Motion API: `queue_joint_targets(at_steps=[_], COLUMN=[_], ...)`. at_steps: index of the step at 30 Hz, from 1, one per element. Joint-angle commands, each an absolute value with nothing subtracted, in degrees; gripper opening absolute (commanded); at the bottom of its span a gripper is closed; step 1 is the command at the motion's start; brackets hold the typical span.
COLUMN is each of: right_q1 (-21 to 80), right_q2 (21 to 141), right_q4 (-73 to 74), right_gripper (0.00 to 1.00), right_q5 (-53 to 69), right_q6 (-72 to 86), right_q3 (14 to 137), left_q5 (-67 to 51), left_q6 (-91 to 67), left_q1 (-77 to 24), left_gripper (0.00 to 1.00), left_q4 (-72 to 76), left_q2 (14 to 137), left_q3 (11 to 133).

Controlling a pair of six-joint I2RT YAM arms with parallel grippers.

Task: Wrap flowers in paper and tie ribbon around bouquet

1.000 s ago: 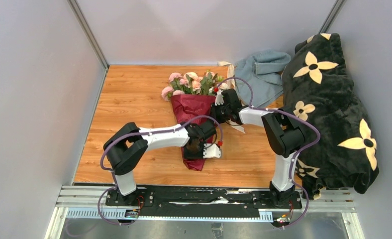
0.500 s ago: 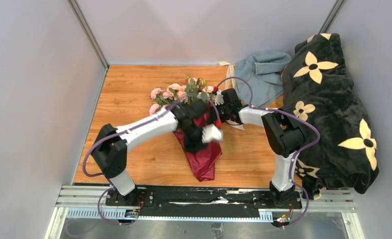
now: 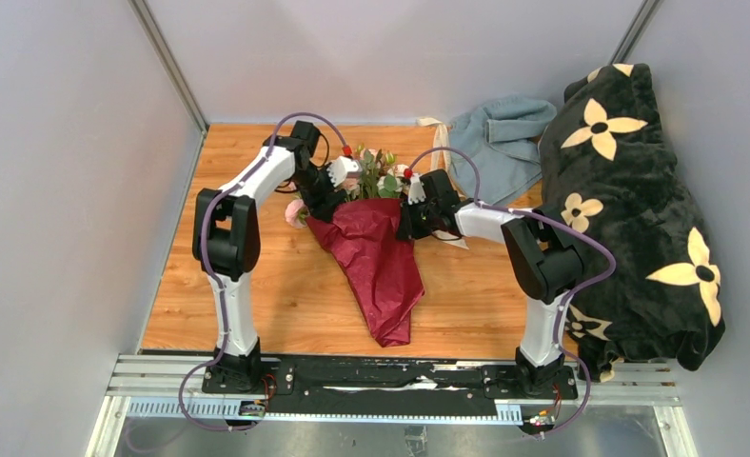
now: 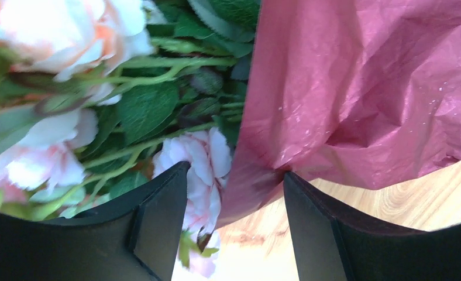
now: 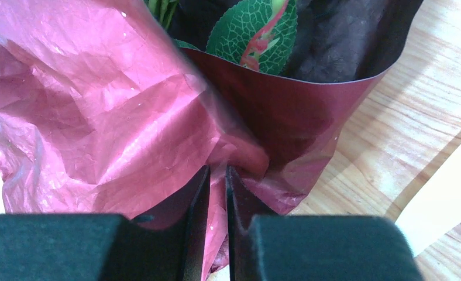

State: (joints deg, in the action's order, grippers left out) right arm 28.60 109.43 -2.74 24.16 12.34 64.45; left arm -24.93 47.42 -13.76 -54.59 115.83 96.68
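pale grey walls [image 3: 67, 190], wood-grain tabletop [image 3: 305, 305]

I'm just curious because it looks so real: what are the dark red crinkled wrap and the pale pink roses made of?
The dark red crinkled wrap looks like thin paper, matt with a slight sheen: sharp creases, and light shows through its edges. The pale pink roses may be artificial, fabric or plastic: a green leaf in the wrap shows even, printed-looking veins. I cannot be sure.

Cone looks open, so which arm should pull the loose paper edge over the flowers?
Left, probably. The left fingers, open, straddle a loose edge of the paper beside the flowers; the right fingers are shut on the opposite edge, anchoring it.
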Motion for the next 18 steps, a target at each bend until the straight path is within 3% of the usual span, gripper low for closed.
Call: queue_joint_targets(at_steps=[1, 4, 8, 13, 18], right_q1=[29.3, 29.3, 29.4, 30.9, 33.7], right_q2=[107.5, 107.4, 106.1, 101.4, 91.3], right_q4=[0.6, 1.9, 2.8, 5.3, 10.4], right_gripper=[0.2, 0.2, 0.21, 0.27, 0.42], right_q5=[23.7, 23.7, 23.2, 20.4, 15.7], right_q6=[10.7, 10.4, 10.1, 8.9, 7.6], right_q3=[64.7, 65.0, 65.0, 64.0, 60.3], left_q5=[-28.9, -30.8, -31.0, -30.6, -29.3], left_q6=[50.7, 49.9, 49.0, 48.1, 45.6], left_q1=[-14.9, -14.9, -15.5, -16.3, -16.5], left_gripper=[0.66, 0.59, 0.38, 0.01, 0.0], left_q4=[-56.7, -56.7, -56.7, -56.7, -56.7], left_q2=[115.7, 116.5, 118.3, 119.3, 120.9], left_q3=[96.7, 95.9, 95.1, 95.0, 97.2])
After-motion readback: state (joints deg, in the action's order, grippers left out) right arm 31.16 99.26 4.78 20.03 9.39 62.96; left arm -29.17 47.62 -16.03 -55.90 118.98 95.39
